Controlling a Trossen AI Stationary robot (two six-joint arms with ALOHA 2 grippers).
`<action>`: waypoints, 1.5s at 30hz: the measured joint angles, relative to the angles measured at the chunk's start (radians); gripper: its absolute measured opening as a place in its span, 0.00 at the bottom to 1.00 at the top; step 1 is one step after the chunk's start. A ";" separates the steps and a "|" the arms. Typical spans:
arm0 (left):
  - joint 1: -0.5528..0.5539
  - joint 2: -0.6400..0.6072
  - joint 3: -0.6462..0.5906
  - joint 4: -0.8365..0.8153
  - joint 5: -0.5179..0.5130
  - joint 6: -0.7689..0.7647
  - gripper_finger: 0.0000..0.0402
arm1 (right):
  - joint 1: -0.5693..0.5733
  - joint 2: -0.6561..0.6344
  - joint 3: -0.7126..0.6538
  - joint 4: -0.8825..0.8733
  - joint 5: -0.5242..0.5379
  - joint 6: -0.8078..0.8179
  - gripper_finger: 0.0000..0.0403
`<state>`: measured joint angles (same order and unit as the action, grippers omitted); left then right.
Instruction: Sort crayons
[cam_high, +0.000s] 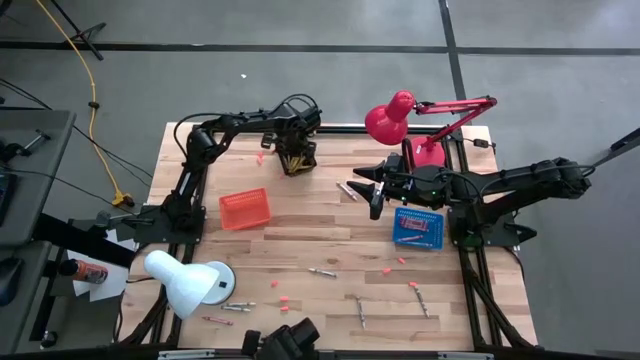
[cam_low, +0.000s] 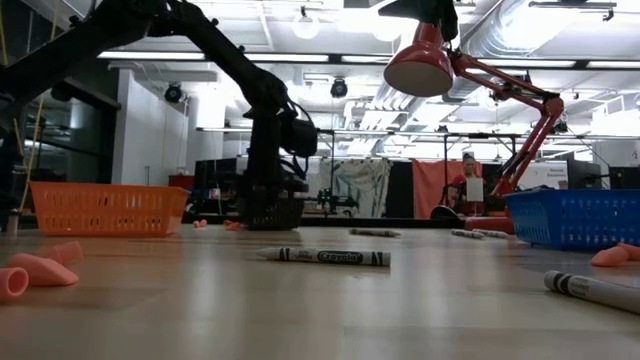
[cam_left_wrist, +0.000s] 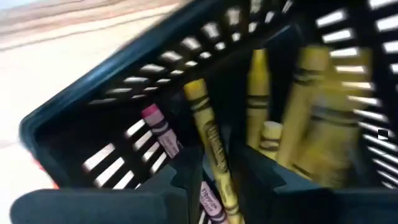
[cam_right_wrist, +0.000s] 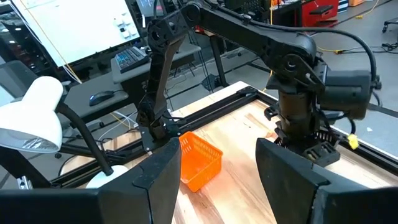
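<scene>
At the upper middle of the overhead frame, the left gripper (cam_high: 295, 155) hangs over a black basket (cam_high: 296, 160) of yellow crayons (cam_high: 293, 158) near the far edge of the wooden surface (cam_high: 330, 235). Right of centre, the right gripper (cam_high: 372, 188) hovers with its fingers spread and empty, just left of a blue basket (cam_high: 417, 227). An orange basket (cam_high: 245, 209) sits left of centre, and loose crayons (cam_high: 322, 271) lie scattered along the lower part of the frame.

Across the table-level frame, one crayon (cam_low: 323, 256) lies in the middle foreground, with the left arm standing down into the black basket behind it.

Up close in the left wrist frame, the left fingers (cam_left_wrist: 155, 193) are partly closed around a yellow crayon (cam_left_wrist: 210, 140) inside the black basket (cam_left_wrist: 93, 118), a pink crayon (cam_left_wrist: 160, 132) beside it.

Low in the right wrist frame, the right fingers (cam_right_wrist: 287, 174) stand wide apart.
</scene>
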<state>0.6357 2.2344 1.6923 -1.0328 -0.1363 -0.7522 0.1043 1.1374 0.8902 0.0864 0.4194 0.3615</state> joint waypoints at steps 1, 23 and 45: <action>0.000 -0.004 -0.009 0.012 0.009 -0.014 0.19 | 0.000 0.000 0.000 0.000 0.000 0.000 0.49; 0.005 0.008 0.034 0.044 0.109 0.041 0.02 | 0.000 0.000 0.000 -0.039 0.000 -0.003 0.49; -0.038 0.005 0.166 0.098 0.126 0.005 0.02 | 0.000 0.000 0.000 -0.038 0.000 -0.003 0.49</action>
<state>0.5976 2.2395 1.8580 -0.9344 -0.0103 -0.7471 0.1043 1.1374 0.8902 0.0483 0.4194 0.3581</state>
